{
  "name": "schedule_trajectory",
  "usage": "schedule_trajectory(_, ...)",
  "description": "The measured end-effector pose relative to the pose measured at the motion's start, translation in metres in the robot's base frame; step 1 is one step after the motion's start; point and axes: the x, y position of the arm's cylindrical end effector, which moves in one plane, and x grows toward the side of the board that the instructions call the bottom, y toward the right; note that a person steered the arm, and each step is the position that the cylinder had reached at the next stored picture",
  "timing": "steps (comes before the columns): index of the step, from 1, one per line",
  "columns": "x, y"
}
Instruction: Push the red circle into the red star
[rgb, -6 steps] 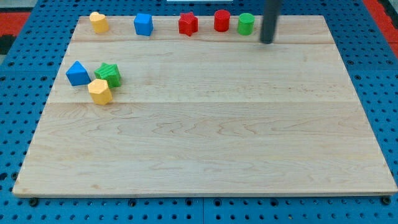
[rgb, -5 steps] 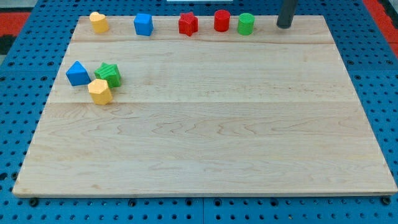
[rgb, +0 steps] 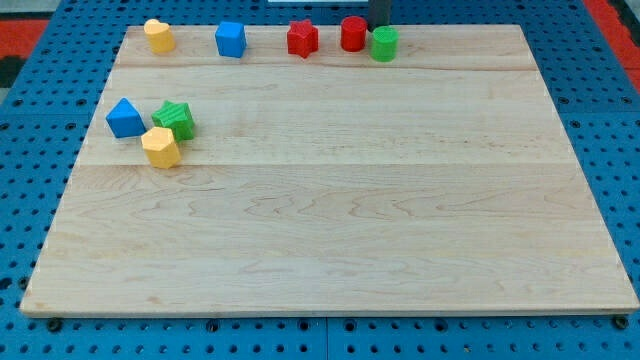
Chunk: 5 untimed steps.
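Note:
The red circle (rgb: 352, 33) stands near the board's top edge, a little right of the red star (rgb: 302, 38), with a small gap between them. A green circle (rgb: 384, 44) sits right beside the red circle, touching or nearly touching it. My tip (rgb: 379, 26) is at the view's top, just behind the green circle and at the red circle's upper right. Only the rod's lower end shows.
A blue block (rgb: 230, 39) and a yellow block (rgb: 158, 35) stand along the top edge to the left. A blue triangle (rgb: 125, 118), a green star (rgb: 176, 119) and a yellow hexagon (rgb: 160, 147) cluster at the left of the wooden board (rgb: 330, 190).
My tip moved from the top right leftward to behind the green circle. The green circle shifted slightly down and left, toward the red circle.

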Motion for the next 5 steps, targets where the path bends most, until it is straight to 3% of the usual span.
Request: schedule_trajectory(5, -0.001, -0.042)
